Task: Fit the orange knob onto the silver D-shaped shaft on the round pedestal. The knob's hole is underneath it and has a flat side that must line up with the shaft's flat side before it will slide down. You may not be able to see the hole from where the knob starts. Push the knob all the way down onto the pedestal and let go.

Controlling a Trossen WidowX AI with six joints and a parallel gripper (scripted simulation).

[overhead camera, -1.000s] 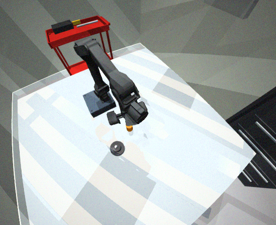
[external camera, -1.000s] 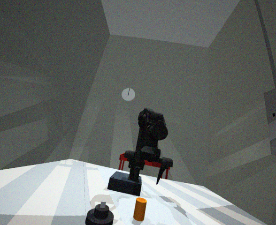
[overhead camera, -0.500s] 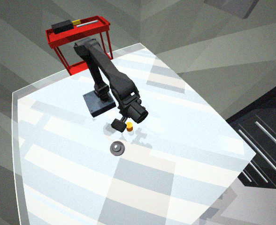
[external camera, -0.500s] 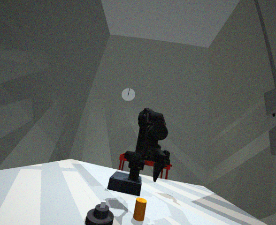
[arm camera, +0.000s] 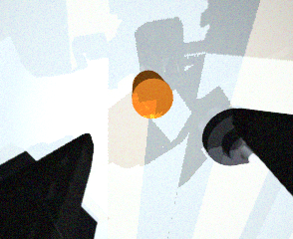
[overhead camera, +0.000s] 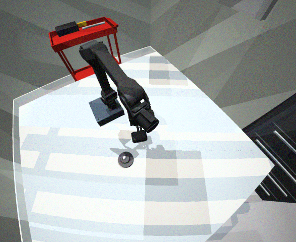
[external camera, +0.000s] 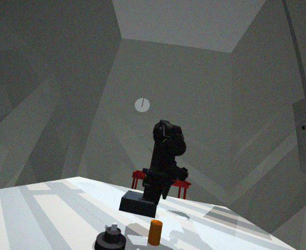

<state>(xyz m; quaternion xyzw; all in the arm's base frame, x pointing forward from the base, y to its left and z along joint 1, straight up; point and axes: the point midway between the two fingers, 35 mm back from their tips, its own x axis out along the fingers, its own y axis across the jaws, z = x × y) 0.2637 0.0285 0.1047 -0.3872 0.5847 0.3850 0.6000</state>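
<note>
The orange knob (external camera: pixel 155 232) (arm camera: pixel 152 99) stands upright on the table, its hole out of sight. In the top view it is hidden by the arm. The dark round pedestal (overhead camera: pixel 128 164) (external camera: pixel 110 241) (arm camera: pixel 214 144) stands a short way from the knob, partly covered by a finger in the wrist view. Its silver shaft (overhead camera: pixel 124 158) (external camera: pixel 114 227) points up; I cannot make out which way its flat side faces. My gripper (external camera: pixel 160 201) (arm camera: pixel 161 127) is open and empty, above the table. In the wrist view the knob lies beyond the fingertips, between their lines.
The arm's dark base block (overhead camera: pixel 105 110) (external camera: pixel 137 205) sits behind the knob and pedestal as seen in the exterior view. A red cart (overhead camera: pixel 83 36) stands beyond the table's far edge. A dark slatted unit (overhead camera: pixel 286 156) is off the right side. Striped shadows cross the white table (overhead camera: pixel 90 208).
</note>
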